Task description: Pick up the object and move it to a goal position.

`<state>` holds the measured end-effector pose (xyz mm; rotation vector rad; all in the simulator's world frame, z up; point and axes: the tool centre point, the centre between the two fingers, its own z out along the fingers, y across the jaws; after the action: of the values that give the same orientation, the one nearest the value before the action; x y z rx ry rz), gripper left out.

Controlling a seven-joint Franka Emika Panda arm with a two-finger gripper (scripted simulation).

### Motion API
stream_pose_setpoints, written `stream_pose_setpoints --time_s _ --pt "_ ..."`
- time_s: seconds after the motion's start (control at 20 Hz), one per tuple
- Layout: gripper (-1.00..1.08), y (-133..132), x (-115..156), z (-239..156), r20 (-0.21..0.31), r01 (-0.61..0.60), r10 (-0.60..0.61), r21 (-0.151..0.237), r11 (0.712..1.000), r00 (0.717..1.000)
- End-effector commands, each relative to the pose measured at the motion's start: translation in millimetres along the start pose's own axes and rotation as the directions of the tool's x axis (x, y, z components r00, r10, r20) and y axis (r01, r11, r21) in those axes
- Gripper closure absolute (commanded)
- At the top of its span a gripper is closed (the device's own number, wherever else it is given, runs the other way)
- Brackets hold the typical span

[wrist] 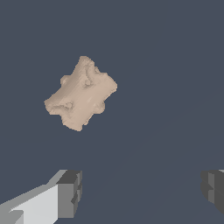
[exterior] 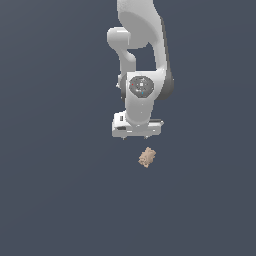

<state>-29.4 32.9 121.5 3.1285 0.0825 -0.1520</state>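
Note:
The object (exterior: 147, 157) is a small tan-beige lumpy chunk lying on the dark blue-grey floor. In the exterior view it sits just below the white gripper (exterior: 135, 138) and slightly to the exterior view's right of it. In the wrist view the object (wrist: 81, 93) shows large, with a bumpy surface, apart from the fingers. The gripper (wrist: 142, 192) is open and empty: its two grey fingertips (wrist: 70, 192) stand wide apart with bare floor between them. The object lies outside the gap between the fingers.
The white arm (exterior: 142, 45) reaches in from the top of the exterior view. A plain dark blue-grey floor (exterior: 60, 190) lies all around. No goal marker shows in either view.

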Motion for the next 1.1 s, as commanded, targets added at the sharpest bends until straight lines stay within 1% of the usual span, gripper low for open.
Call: stream_pose_setpoints --time_s 0.0,0.15,0.4,0.55,0.8,1.05 --pt "-0.92 0.0 0.0 0.0 0.0 0.0 0.0 0.0 1.0 1.0" --pt "-0.92 -2.2 -1.6 2.7 0.007 0.012 -0.012 -0.002 1.0 1.0" --pt "-0.92 -9.9 -8.7 12.3 0.033 0.065 -0.065 -0.007 0.998 0.997" --pt "-0.92 -10.7 -10.3 13.6 0.038 0.078 -0.078 -0.008 0.997 0.996" --pt "-0.92 -10.5 -9.0 13.0 0.034 0.066 -0.066 -0.007 0.998 0.997" --pt "-0.92 -12.9 -4.9 13.5 0.027 0.023 -0.023 -0.008 1.0 0.999"
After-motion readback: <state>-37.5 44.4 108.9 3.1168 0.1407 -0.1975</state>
